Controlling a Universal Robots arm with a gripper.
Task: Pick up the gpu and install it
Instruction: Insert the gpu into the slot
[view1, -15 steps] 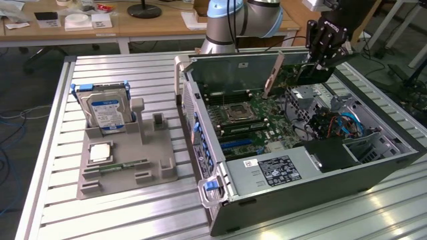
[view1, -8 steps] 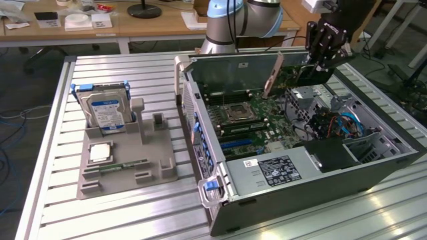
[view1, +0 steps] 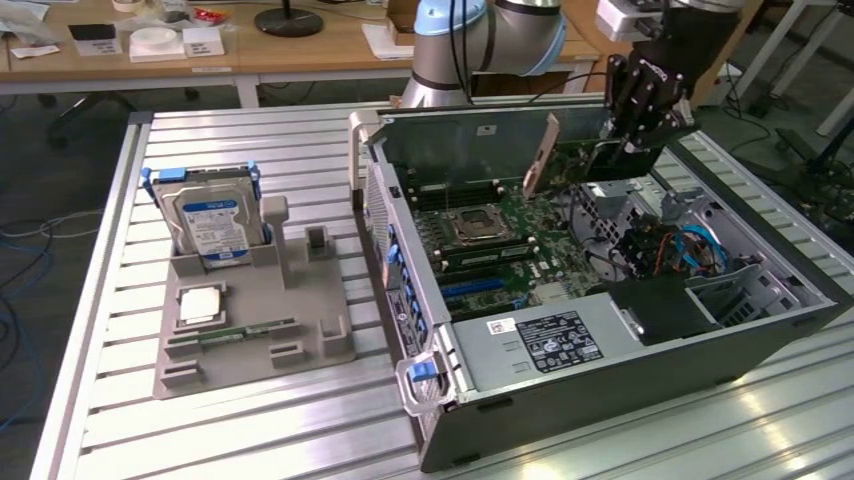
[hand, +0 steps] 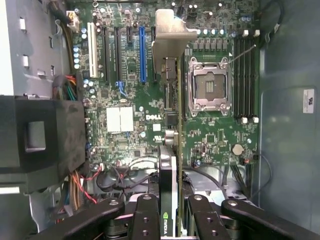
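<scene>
My gripper (view1: 638, 125) hangs over the open computer case (view1: 641, 375), shut on the gpu. The gpu (hand: 170, 195) is a thin black card seen edge-on in the wrist view, clamped between my two black fingers (hand: 145, 215). It runs from my gripper (hand: 170, 217) out to its pale metal bracket (hand: 172, 35). In the exterior view that bracket (view1: 539, 158) hangs tilted above the motherboard (view1: 514, 265), near the case's back wall. The card hovers over the board between the long blue slot (hand: 142, 55) and the empty processor socket (hand: 210, 82), not seated.
A grey holder (view1: 247, 320) on the slatted metal table carries an upright silver hard drive (view1: 207, 225), a processor chip (view1: 200, 303) and a green memory stick (view1: 247, 330). Inside the case are a black shroud (hand: 40, 135), loose cables (hand: 100, 180) and memory slots (hand: 245, 80).
</scene>
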